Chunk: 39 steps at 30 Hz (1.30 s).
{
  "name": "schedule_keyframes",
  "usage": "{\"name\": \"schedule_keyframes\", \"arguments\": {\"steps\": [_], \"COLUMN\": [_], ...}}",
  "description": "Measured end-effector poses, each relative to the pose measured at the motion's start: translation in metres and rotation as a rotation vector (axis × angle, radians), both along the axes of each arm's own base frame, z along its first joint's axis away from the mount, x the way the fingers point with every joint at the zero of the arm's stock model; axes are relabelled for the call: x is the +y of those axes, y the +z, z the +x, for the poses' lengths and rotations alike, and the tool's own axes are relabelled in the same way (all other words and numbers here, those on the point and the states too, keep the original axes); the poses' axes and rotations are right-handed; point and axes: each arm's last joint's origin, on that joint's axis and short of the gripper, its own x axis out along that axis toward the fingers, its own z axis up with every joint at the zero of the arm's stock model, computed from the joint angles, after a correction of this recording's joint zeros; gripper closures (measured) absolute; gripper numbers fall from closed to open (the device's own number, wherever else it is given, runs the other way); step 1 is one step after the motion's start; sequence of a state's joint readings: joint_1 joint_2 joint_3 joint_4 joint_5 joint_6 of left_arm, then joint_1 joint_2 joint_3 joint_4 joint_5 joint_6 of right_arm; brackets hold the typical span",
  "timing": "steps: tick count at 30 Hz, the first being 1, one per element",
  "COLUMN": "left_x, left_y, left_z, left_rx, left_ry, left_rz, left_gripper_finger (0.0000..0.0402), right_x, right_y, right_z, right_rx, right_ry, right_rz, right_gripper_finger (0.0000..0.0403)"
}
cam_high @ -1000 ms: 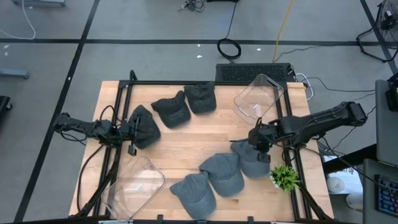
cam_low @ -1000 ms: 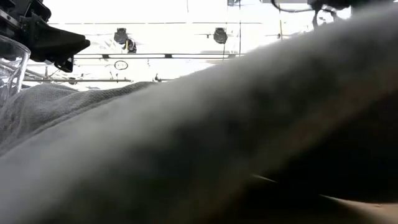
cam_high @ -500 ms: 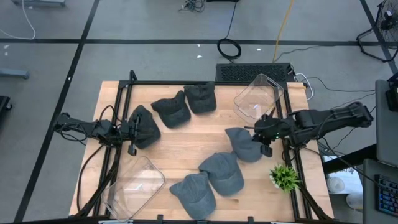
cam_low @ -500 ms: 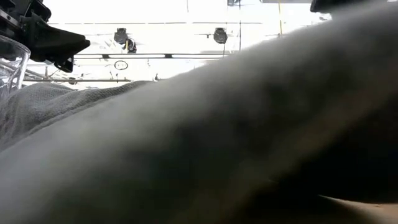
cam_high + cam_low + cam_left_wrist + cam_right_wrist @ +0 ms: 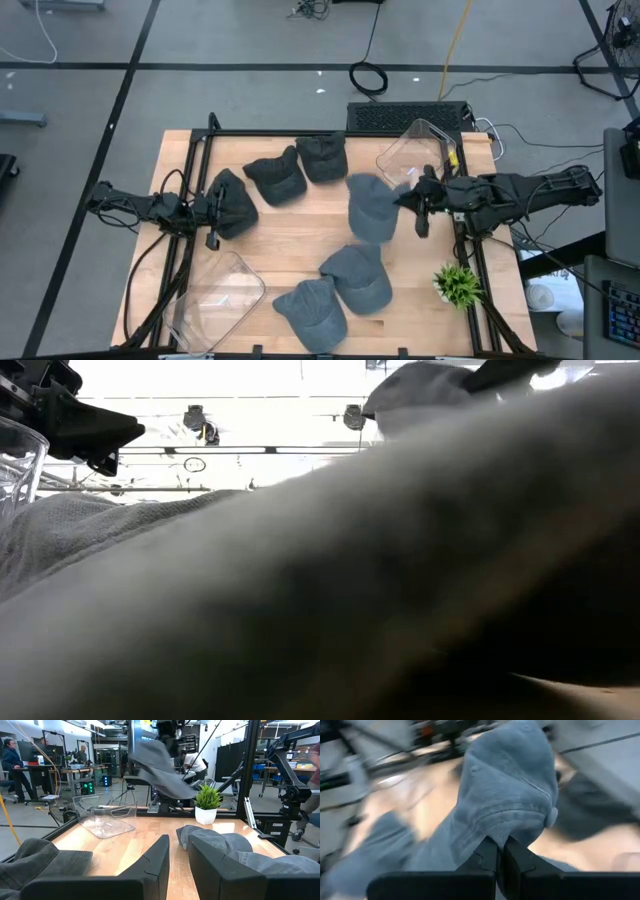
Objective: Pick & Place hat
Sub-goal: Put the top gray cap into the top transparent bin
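Note:
My right gripper (image 5: 418, 205) is above the table's right middle, shut on a grey hat (image 5: 370, 208) raised in the air. That hat also shows in the low view (image 5: 420, 385) and the left wrist view (image 5: 160, 762). Two more grey hats (image 5: 360, 275) (image 5: 312, 310) lie flat near the near edge. Three dark hats (image 5: 275, 178) (image 5: 322, 157) (image 5: 232, 200) lie on the far left half. My left gripper (image 5: 212, 218) waits at the left edge beside the leftmost dark hat, with its fingers a little apart (image 5: 177, 845) and nothing between them. My right gripper pinches the grey hat's cloth at the crown's edge (image 5: 492, 837) between its two fingers. The fingers come nearly level from the table's right side. The hat is lifted clear of the table and spreads out beyond the fingertips toward the table's left, sagging below them.
A clear tub (image 5: 415, 155) stands at the far right just behind the held hat, and a second one (image 5: 215, 295) stands at the near left. A small potted plant (image 5: 458, 285) sits at the near right edge. A grey hat close to the lens (image 5: 320, 590) fills the low view.
My right gripper has risen and moved toward the far edge, staying shut on the grey hat. The hat has come off the near right part of the table, is lifted clear and has swung toward the table's middle.

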State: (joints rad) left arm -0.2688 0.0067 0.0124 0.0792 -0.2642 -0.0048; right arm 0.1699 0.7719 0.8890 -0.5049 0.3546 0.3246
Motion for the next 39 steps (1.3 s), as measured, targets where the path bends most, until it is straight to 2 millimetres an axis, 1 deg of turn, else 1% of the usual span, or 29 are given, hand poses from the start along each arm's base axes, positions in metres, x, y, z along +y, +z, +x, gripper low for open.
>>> {"name": "schedule_keyframes", "arguments": {"steps": [4, 6, 16, 21, 24, 33, 39], "left_x": [0.0, 0.0, 0.0, 0.0, 0.0, 0.0, 0.0], "left_y": [0.0, 0.0, 0.0, 0.0, 0.0, 0.0, 0.0], "left_z": [0.0, 0.0, 0.0, 0.0, 0.0, 0.0, 0.0], "left_rx": [0.0, 0.0, 0.0, 0.0, 0.0, 0.0, 0.0], "left_ry": [0.0, 0.0, 0.0, 0.0, 0.0, 0.0, 0.0], "left_rz": [0.0, 0.0, 0.0, 0.0, 0.0, 0.0, 0.0], "left_gripper_finger": [0.0325, 0.0325, 0.0325, 0.0325, 0.0325, 0.0325, 0.0325], "right_x": [-0.007, -0.009, -0.018, -0.026, -0.035, -0.067, -0.08], "right_y": [0.002, 0.003, 0.005, 0.0, -0.006, -0.023, -0.046], "right_z": [-0.001, -0.002, -0.009, -0.014, -0.016, -0.02, -0.018], "right_rx": [-0.024, -0.031, 0.017, 0.067, 0.107, 0.24, 0.244], "right_ry": [-0.218, -0.3, -0.619, -0.774, -0.823, -0.851, -0.824], "right_rz": [-0.107, -0.151, -0.416, -0.499, -0.503, -0.414, -0.326], "right_gripper_finger": [0.0403, 0.0403, 0.0403, 0.0403, 0.0403, 0.0403, 0.0403]}}
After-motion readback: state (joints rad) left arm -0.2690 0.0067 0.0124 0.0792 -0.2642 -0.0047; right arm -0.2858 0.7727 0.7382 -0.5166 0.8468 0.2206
